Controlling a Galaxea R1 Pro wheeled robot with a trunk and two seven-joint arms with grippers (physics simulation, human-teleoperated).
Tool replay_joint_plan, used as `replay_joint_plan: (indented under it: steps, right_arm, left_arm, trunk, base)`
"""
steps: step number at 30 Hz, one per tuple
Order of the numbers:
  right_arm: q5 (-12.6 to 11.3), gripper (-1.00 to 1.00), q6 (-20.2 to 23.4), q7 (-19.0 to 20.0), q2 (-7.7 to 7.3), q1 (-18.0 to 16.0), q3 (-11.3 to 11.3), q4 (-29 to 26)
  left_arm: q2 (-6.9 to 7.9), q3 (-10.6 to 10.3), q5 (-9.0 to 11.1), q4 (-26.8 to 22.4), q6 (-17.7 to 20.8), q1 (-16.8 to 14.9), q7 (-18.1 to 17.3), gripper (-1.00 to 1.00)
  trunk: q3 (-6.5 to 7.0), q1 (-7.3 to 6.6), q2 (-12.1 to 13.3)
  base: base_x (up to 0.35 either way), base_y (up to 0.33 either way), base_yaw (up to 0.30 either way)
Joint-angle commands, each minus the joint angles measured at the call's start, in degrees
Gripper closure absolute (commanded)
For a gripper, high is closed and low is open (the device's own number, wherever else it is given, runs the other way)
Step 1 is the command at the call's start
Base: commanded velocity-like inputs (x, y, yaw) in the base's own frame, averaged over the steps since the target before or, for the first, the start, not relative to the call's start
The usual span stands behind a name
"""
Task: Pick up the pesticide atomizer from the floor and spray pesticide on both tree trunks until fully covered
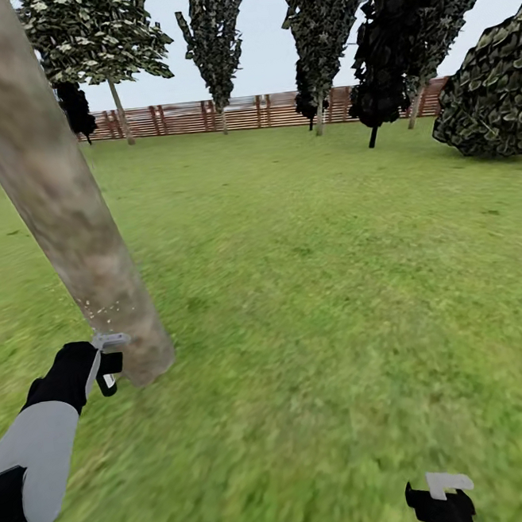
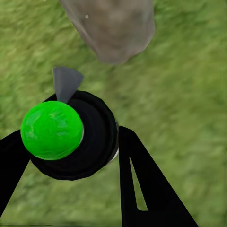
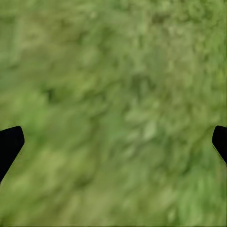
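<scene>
A thick mottled grey-beige tree trunk slants down from the upper left to the grass. My left gripper hangs right beside its base, shut on the pesticide atomizer. The atomizer's thin grey spray head points at the trunk, where pale specks show just above it. In the left wrist view the atomizer is a round black bottle with a green ball on top, gripped between my black fingers, with the trunk close ahead. A second tree stands by the fence. My right gripper hangs low and open over the grass.
Blurry green lawn stretches to a brown slat fence at the back. Narrow dark conifers stand along the fence, and a dark bush sits at the far right. The right wrist view looks onto grass.
</scene>
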Motion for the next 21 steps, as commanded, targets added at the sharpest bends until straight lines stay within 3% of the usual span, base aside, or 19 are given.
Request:
replay_joint_plan:
  steps: [1, 9, 21]
  right_arm:
    - [0.6, -1.0, -0.23, -0.17, -0.01, -0.03, -0.45, 0.11]
    - [0.58, -1.0, -0.23, -0.17, -0.01, -0.07, -0.46, 0.11]
    - [0.57, -1.0, -0.27, -0.26, -0.18, -0.04, -0.53, 0.02]
  left_arm:
    - [-0.06, 0.29, -0.66, -0.07, 0.22, -0.06, -0.56, 1.0]
    - [0.0, 0.25, -0.79, 0.57, -0.28, 0.7, -0.33, 1.0]
    - [-0.4, 0.49, -0.93, 0.64, -0.31, 1.2, -0.3, 1.0]
  trunk:
    - [-0.05, 0.0, -0.02]
    - [-0.05, 0.0, -0.02]
    - [-0.05, 0.0, -0.02]
  base:
    - [0.107, -0.265, 0.276]
    - [0.095, -0.265, 0.253]
    - [0.121, -0.265, 0.012]
